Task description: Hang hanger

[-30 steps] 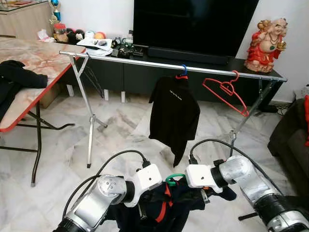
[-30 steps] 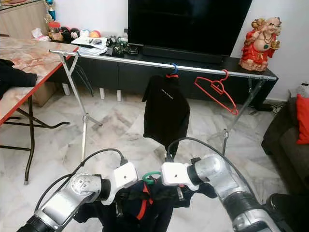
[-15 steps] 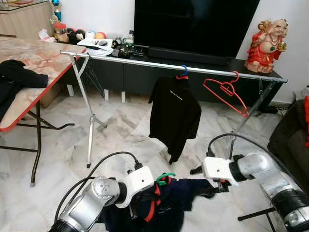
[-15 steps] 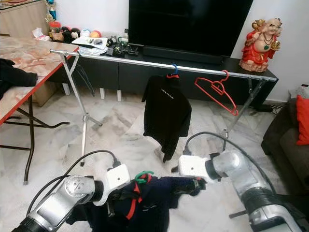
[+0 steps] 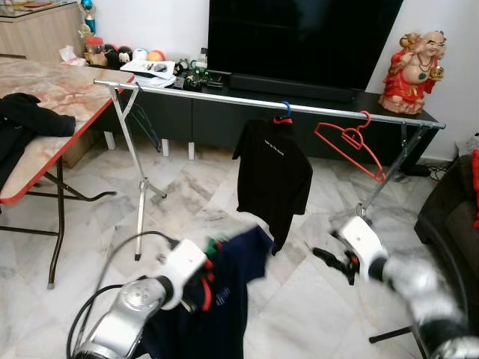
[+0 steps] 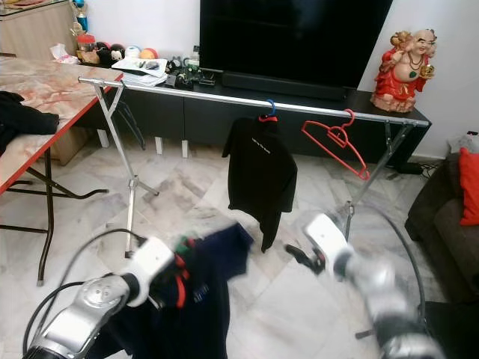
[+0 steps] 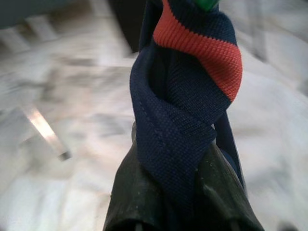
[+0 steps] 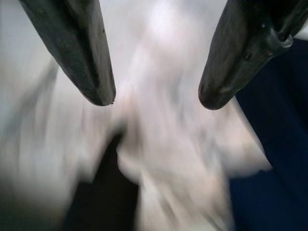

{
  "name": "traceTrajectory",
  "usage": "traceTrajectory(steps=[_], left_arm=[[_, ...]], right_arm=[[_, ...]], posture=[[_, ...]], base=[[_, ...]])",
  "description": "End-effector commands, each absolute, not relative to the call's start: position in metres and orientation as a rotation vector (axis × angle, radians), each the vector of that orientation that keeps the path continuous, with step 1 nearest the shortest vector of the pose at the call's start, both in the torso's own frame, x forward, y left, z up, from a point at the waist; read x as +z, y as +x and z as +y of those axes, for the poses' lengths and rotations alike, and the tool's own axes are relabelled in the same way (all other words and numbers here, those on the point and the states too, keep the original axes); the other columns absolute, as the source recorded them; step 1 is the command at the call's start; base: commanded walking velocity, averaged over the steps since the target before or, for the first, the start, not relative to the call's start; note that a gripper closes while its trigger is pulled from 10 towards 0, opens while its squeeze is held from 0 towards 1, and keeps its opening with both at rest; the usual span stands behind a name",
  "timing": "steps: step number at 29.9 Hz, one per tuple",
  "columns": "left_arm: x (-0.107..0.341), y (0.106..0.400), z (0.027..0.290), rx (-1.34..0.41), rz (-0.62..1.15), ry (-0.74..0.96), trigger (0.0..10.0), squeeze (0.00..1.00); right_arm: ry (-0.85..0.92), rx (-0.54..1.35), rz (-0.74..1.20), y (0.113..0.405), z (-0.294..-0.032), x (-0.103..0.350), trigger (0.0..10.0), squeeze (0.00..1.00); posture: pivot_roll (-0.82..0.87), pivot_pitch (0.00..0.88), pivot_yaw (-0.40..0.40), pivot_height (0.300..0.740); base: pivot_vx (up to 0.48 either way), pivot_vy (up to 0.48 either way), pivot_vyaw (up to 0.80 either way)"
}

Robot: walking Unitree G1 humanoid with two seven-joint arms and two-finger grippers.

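So we are partway through: the navy shirt (image 5: 224, 299) on its green hanger (image 5: 215, 244) is lifted off the floor but hangs well below and in front of the silver rail (image 5: 224, 97), nowhere near hooked on. Our left gripper (image 7: 180, 192) is pinching the shirt's collar, with the navy cloth and its red band bunched between the fingers just under the green hook. Our right gripper (image 8: 156, 98) has its fingers spread with nothing between them, and it sits off to the right of the shirt, below the rail's right-hand end. Already on the rail are a black shirt (image 5: 273, 179) near the middle and, to the right of it, a bare red hanger (image 5: 350, 146). What is left, we judge, is the main part: raise the green hook up to the rail, probably on the free stretch to the left of the black shirt, set it over, and let go.
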State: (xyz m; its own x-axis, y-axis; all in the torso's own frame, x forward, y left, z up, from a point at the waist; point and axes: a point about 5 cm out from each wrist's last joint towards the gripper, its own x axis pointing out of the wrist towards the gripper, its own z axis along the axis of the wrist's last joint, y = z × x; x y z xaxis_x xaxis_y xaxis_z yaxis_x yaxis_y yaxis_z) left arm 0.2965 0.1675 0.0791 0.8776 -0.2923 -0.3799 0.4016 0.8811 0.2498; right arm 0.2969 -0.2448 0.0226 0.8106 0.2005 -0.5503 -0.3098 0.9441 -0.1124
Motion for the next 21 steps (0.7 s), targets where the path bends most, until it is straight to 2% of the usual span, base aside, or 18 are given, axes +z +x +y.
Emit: traceTrajectory(steps=[1,2,3,6,8,12,16,21], left_arm=[[0.081,0.297,0.183,-0.264,0.296,0.286,10.0,0.0],[0.081,0.297,0.183,-0.264,0.296,0.286,10.0,0.0],[0.08,0.295,0.19,-0.219,0.278,0.234,10.0,0.0],[0.077,0.289,0.198,-0.183,0.268,0.175,10.0,0.0],[0.075,0.287,0.199,-0.18,0.268,0.17,10.0,0.0],[0.068,0.276,0.204,-0.128,0.26,0.136,10.0,0.0],[0.064,0.271,0.208,-0.102,0.265,0.129,10.0,0.0],[0.06,0.266,0.213,-0.057,0.27,0.12,10.0,0.0]], right_arm=[[-0.115,0.108,0.659,0.274,-0.254,-0.002,10.0,0.0],[-0.115,0.108,0.659,0.274,-0.254,-0.002,10.0,0.0],[-0.079,0.055,0.728,0.255,-0.25,-0.022,10.0,0.0],[-0.015,0.009,0.819,0.227,-0.237,-0.048,10.0,0.0],[-0.011,0.004,0.836,0.221,-0.234,-0.052,10.0,0.0],[0.088,-0.121,0.953,0.186,-0.216,-0.078,10.0,0.0],[0.108,-0.148,0.98,0.178,-0.209,-0.084,10.0,0.0],[0.107,-0.115,0.98,0.178,-0.202,-0.085,10.0,0.0]], posture=[[0.09,0.0,-0.063,0.74],[0.09,0.0,-0.063,0.74],[0.1,0.0,-0.056,0.74],[0.1,0.0,-0.052,0.74],[0.1,0.0,-0.052,0.74],[0.11,0.0,-0.046,0.74],[0.12,0.0,-0.051,0.74],[0.12,0.0,-0.049,0.74]], base=[[0.0,0.0,0.0],[0.0,0.0,0.0],[0.0,0.0,0.0],[0.0,0.0,0.0],[0.0,0.0,0.0],[0.0,0.0,0.0],[0.0,0.0,0.0],[0.301,0.0,0.0]])
